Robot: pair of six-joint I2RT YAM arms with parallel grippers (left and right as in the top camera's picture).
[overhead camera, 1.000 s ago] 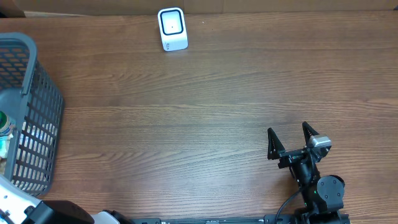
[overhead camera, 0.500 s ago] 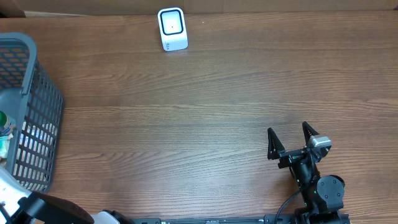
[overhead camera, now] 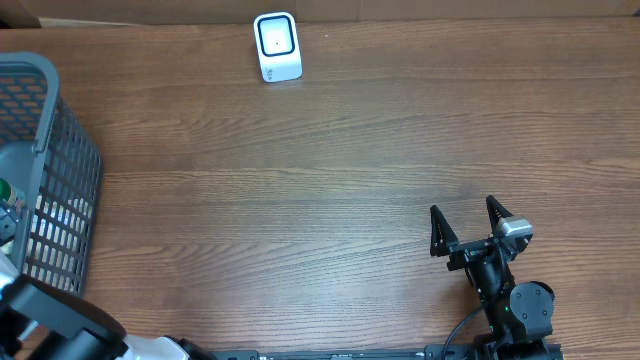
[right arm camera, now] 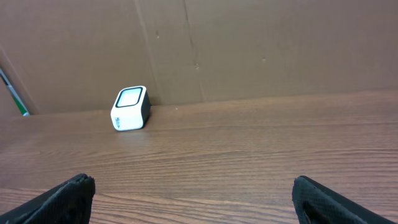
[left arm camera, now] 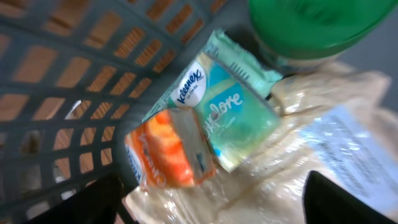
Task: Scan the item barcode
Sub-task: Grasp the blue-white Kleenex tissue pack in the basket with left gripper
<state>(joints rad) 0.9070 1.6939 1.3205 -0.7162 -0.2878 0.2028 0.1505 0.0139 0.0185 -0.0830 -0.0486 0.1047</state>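
Note:
The white barcode scanner [overhead camera: 276,46] stands at the table's far edge, also visible as a small white box [right arm camera: 130,109] in the right wrist view. Several items lie in the grey basket [overhead camera: 60,170]: a teal Kleenex pack [left arm camera: 227,106], an orange pack [left arm camera: 165,152], a green lid [left arm camera: 311,25] and a clear plastic bag with a white label [left arm camera: 292,180]. My left gripper [left arm camera: 214,196] is open high over the items in the basket, still coming down. My right gripper [overhead camera: 465,228] is open above bare table, nothing between its fingers.
The basket's mesh wall [left arm camera: 74,81] is close on the left of my left gripper. My left arm [overhead camera: 60,325] reaches in from the bottom-left corner. A cardboard wall [right arm camera: 249,50] rises behind the scanner.
My left arm has shifted at the bottom-left corner beside the basket. The right arm and the scanner have not moved.

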